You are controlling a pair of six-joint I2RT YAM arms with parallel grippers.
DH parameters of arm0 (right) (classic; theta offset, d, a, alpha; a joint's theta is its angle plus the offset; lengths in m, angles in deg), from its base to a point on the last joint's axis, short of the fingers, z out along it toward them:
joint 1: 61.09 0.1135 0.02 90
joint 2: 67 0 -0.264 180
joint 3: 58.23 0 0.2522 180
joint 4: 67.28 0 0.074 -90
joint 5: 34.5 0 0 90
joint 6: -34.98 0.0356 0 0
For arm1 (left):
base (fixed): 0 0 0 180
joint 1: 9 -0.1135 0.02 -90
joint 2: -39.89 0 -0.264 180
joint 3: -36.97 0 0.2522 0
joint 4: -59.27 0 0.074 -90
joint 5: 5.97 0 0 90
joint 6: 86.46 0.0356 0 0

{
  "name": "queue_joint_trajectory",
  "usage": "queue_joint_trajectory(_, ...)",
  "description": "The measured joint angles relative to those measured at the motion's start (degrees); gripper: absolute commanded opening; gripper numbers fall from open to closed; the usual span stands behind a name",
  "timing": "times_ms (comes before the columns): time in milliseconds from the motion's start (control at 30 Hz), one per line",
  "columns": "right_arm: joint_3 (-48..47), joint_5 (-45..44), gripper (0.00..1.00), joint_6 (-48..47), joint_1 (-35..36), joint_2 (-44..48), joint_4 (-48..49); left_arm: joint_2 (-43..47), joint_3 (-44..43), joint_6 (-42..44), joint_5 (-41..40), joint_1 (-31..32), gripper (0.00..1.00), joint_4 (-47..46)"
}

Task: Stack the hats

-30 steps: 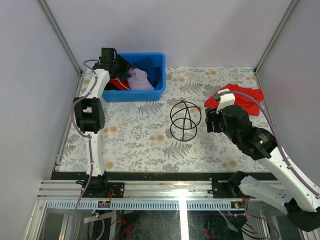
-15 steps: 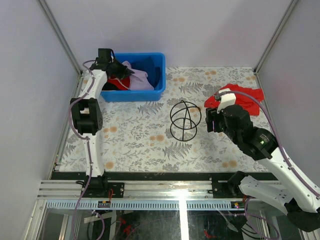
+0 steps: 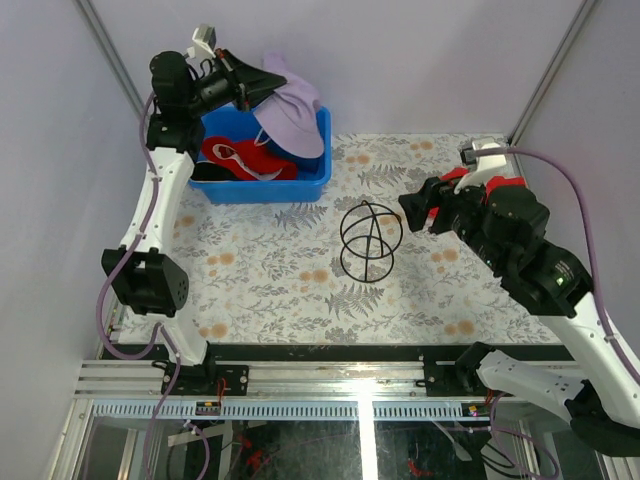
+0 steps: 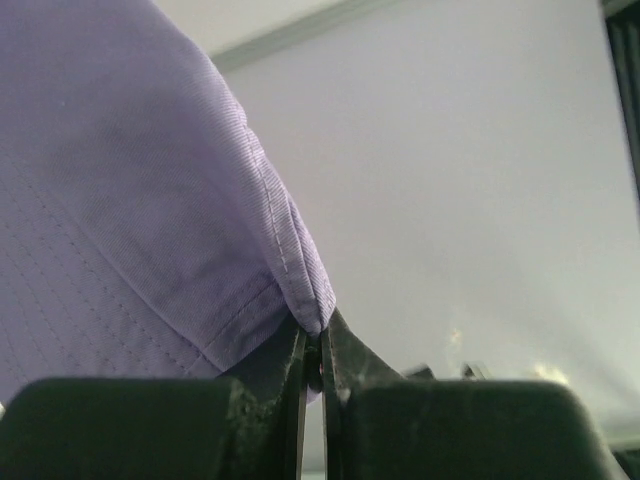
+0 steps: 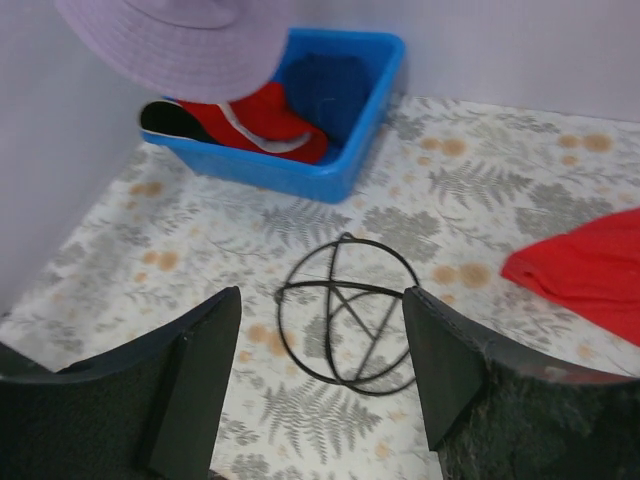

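Top external view, from the left: the left gripper (image 3: 252, 90) is up high, pinching the brim of the soft lavender fabric bucket hat (image 3: 292, 112), which hangs over the blue plastic bin (image 3: 268, 191). A red fabric bucket hat (image 3: 238, 156) lies inside the bin. The round black wire stand (image 3: 370, 242) sits in the middle. The right gripper (image 3: 422, 214) hangs spread wide, holding nothing, near the flat red cloth (image 5: 585, 268).

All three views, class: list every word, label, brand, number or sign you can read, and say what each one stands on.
No text can be read in any view.
The lavender hat, red hat, blue bin, black wire stand and patterned table cover show no words or numbers.
A small yellowish mark on the front rail is too small to read.
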Motion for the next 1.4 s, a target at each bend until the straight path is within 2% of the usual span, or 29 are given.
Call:
queue_joint_trajectory(267,-2.86,11.21,0.79,12.13,-0.72,-5.31,5.95,2.34,3.85,-18.53,8.44,4.28,0.0,-22.69)
queue_joint_trajectory(367,0.44,20.63,0.78,19.91,-6.75,-4.55,11.47,2.34,4.63,-23.74,10.01,4.57,0.0,-29.9)
queue_joint_trajectory(467,9.86,32.72,0.77,32.81,-19.96,-1.4,23.78,2.36,4.63,-28.39,10.95,4.59,0.0,-36.06)
queue_joint_trajectory(567,24.35,42.29,0.77,51.23,-31.76,0.35,43.32,2.4,4.5,-31.91,11.56,4.7,0.0,-40.59)
queue_joint_trajectory(667,32.74,47.91,0.77,65.79,-34.93,-3.52,58.16,2.4,3.82,-34.88,11.78,5.38,0.0,-42.95)
queue_joint_trajectory(800,35.36,52.54,0.77,77.96,-35.06,-9.92,69.99,2.32,1.68,-37.22,11.78,8.04,0.0,-44.94)
queue_joint_trajectory(1067,30.58,56.54,0.77,85.48,-34.03,-14.51,82.66,1.66,1.31,-38.66,11.43,13.46,0.0,-47.89)
queue_joint_trajectory(1400,27.17,56.46,0.77,84.37,-28.48,-19.06,83.87,-1.33,1.31,-39.91,10.01,15.21,0.0,-49.57)
